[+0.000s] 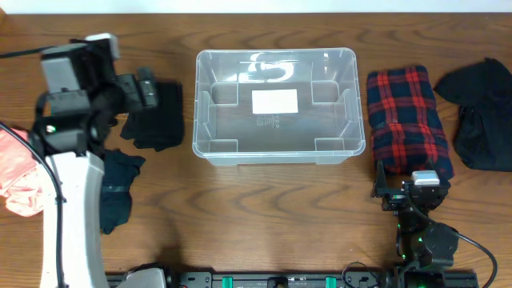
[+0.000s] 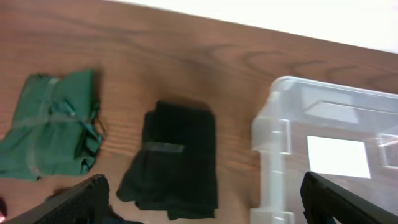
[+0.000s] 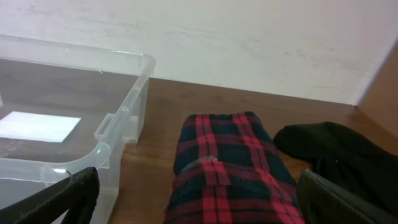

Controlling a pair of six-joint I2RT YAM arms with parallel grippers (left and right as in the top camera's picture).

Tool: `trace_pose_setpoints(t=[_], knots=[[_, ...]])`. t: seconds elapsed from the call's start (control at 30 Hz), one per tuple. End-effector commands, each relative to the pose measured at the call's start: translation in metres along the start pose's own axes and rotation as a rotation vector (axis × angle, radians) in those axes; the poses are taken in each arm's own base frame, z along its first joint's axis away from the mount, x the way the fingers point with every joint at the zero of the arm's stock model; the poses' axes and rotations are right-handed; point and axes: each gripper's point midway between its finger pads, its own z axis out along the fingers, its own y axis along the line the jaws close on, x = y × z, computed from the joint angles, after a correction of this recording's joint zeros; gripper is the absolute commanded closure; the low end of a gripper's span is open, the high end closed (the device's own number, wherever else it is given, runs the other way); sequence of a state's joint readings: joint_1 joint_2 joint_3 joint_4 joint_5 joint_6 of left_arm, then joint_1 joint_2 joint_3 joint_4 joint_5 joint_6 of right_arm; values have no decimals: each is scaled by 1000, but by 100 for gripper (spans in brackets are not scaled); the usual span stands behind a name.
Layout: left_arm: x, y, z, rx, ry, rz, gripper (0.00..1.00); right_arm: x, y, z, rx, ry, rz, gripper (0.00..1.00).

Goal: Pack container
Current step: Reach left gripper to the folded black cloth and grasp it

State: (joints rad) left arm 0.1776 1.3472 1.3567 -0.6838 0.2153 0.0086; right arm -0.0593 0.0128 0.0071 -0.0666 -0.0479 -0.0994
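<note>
The clear rectangular plastic container (image 1: 276,157) is standing in the middle of the brown wooden bench (image 1: 264,216), and nothing is lying inside it. The left fingers (image 2: 84,200) are hanging fully spread and empty above the black folded cloth (image 2: 177,158), which is lying just beside the container's left wall. The right fingers (image 3: 68,196) are also gaping wide, holding nothing, near the red-and-black checked folded cloth (image 3: 230,174). I am judging that the black cloth is going in first: the left fingers should be coming down straight over its middle, pinching all layers together, and lifting high enough to clear the thick rim.
</note>
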Motion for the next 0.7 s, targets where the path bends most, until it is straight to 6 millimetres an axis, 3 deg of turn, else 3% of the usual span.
trace_pose_setpoints(t=[0.0, 0.33, 0.5, 0.67], knots=[[2, 14, 24, 77, 50, -13, 2, 1, 2, 0, -7, 0, -15, 1], [55, 67, 116, 107, 257, -94, 2, 1, 2, 0, -7, 0, -15, 1], [71, 85, 146, 98, 289, -117, 2, 1, 2, 0, -7, 0, -15, 1], [101, 90, 173, 112, 371, -132, 2, 1, 2, 0, -7, 0, -15, 1]])
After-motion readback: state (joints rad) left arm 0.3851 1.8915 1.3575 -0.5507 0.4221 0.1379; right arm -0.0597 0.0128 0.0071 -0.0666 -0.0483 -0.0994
